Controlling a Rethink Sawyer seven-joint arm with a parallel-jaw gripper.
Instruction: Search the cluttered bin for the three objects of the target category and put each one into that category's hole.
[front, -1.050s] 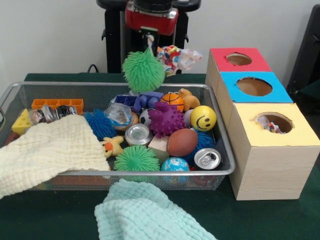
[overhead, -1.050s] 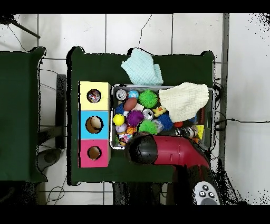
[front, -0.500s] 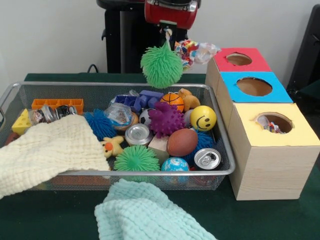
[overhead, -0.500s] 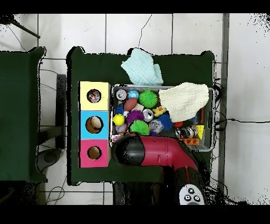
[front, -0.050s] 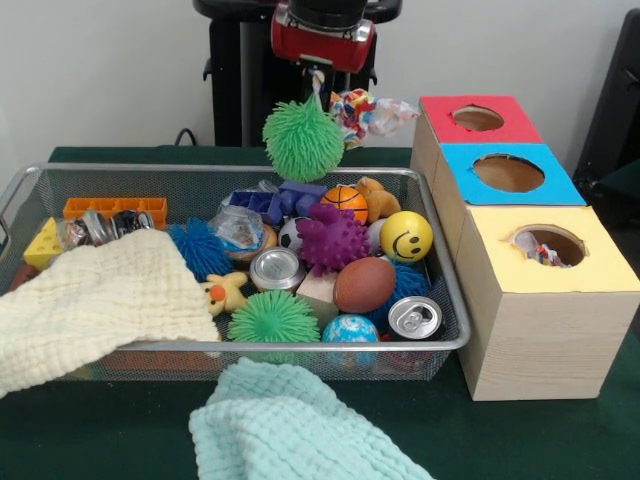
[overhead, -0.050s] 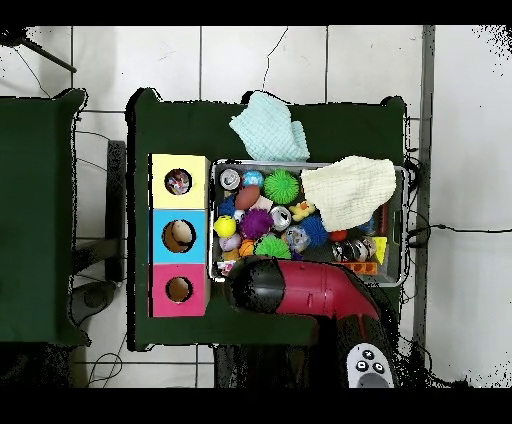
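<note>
A green spiky ball hangs by one spike above the far rim of the wire bin. My gripper is shut on that spike, under the red wrist. In the overhead view the arm hides the gripper, and only a green edge of the hanging ball shows. More spiky balls lie in the bin: green, blue and purple. To the right stand three boxes with round holes: red, blue and yellow.
A cream cloth drapes over the bin's left front, and a mint cloth lies before it. Cans, a smiley ball, a football and a basketball crowd the bin. A crumpled colourful wrapper hangs from my gripper too.
The gripper with the hanging green ball swung right toward the boxes, then came back left and slightly lower. Bin contents have not moved.
</note>
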